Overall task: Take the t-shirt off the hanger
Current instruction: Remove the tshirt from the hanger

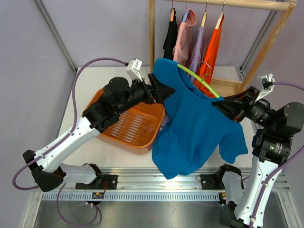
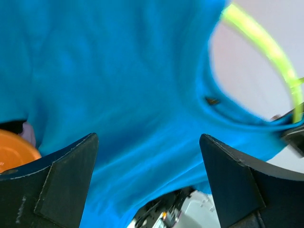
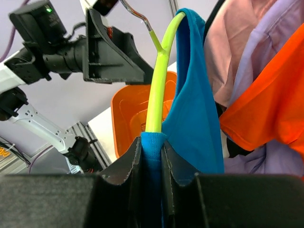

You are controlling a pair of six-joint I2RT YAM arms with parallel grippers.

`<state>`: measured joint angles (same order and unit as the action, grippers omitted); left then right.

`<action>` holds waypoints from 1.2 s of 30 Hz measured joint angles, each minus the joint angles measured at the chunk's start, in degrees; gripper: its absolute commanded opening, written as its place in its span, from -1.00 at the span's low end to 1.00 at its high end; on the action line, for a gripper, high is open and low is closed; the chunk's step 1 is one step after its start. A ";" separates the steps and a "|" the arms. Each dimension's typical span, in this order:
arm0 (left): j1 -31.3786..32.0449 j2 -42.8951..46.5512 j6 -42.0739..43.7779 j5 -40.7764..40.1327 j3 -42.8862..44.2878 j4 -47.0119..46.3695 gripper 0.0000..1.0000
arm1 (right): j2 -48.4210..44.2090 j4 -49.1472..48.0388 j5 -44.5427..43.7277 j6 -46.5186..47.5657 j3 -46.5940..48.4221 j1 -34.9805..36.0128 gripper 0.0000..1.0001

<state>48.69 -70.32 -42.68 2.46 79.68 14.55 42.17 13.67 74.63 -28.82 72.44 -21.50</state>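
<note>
The blue t-shirt (image 1: 194, 128) hangs in mid-air over the middle of the table (image 1: 118, 154), on the lime-green hanger (image 1: 199, 80). Only the hanger's hook and its arc across the neck opening show; both ends are buried in cloth. The right gripper (image 3: 152, 142) is clamped tight on the hanger's right end through the shoulder fabric. The left gripper (image 2: 149, 142) stands wide apart at the left shoulder, with cloth spread beyond its fingers and nothing pinched; that view is blurred. The shirt's hem drapes over the table's near edge and hangs just right of the orange basket (image 1: 137, 142). Just behind, garments on the wooden rack (image 1: 152, 33) crowd close to the hanger; the left side lies open.
</note>
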 measured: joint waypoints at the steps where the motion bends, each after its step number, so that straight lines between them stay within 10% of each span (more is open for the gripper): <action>1: 0.48 -0.39 -0.15 -0.87 0.79 -0.04 0.78 | 0.00 0.55 -0.02 0.52 -0.42 0.11 -1.00; 12: 2.84 -3.28 3.45 -7.58 6.19 0.90 0.78 | 0.09 5.16 0.11 4.94 -1.77 0.52 -1.00; 24: 2.82 12.37 59.32 0.39 3.63 9.92 0.98 | 6.67 30.99 6.49 31.28 2.05 3.04 -1.00; 36: -1.68 4.09 81.15 12.94 2.82 16.02 0.97 | 13.81 52.89 2.40 57.77 8.85 14.01 -1.00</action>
<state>47.00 -66.24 38.48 15.40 82.50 30.57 55.99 66.57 77.03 28.95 81.30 -7.49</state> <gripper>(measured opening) 0.985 0.225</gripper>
